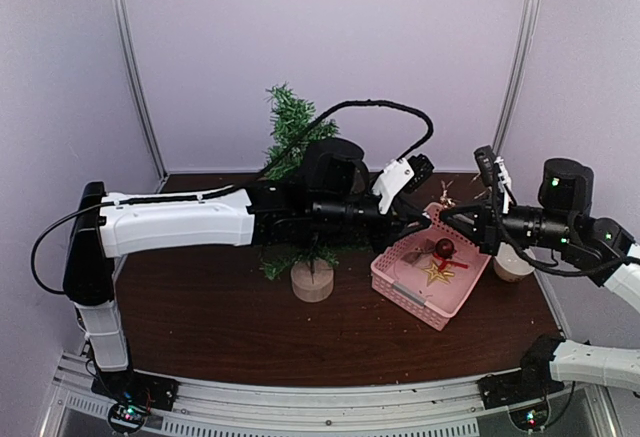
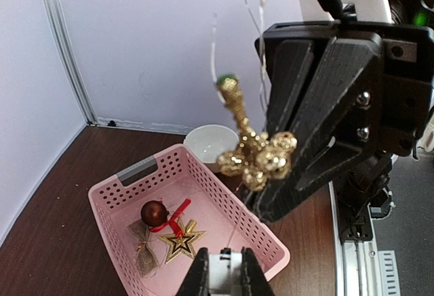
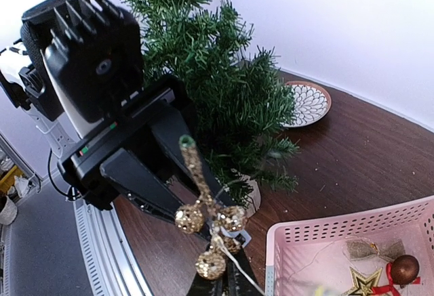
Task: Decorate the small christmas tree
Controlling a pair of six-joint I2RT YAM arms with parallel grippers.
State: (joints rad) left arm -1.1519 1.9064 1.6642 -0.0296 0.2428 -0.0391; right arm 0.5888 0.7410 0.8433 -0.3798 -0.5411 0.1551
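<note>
1. Jaws of the right arm (image 1: 560, 222): pressed together on the thin stem of a gold berry sprig (image 3: 207, 218), which rises just above them.
2. Jaws of the left arm (image 1: 180, 222): these face the right jaws tip to tip, just beside the sprig. In the left wrist view they stand a narrow way apart with a pale piece between them. Whether they pinch anything cannot be told.
3. Small christmas tree (image 1: 288, 122): it stands upright on the worktop (image 1: 200, 307), behind the left jaws and farther from the right jaws. The left arm crosses in front of its lower branches. Its round wooden base (image 1: 312, 282) shows below that arm.
4. Pink basket (image 2: 217, 191): it sits on the worktop below both pairs of jaws and holds a dark red ball (image 2: 154, 213), a gold star (image 2: 180, 240) and a gauzy bow (image 2: 142, 245).
5. White cup (image 2: 210, 140): just beyond the basket, as seen from the left jaws.
6. Patterned plate (image 3: 308, 103): on the worktop beyond the tree, as seen from the right jaws.
</note>
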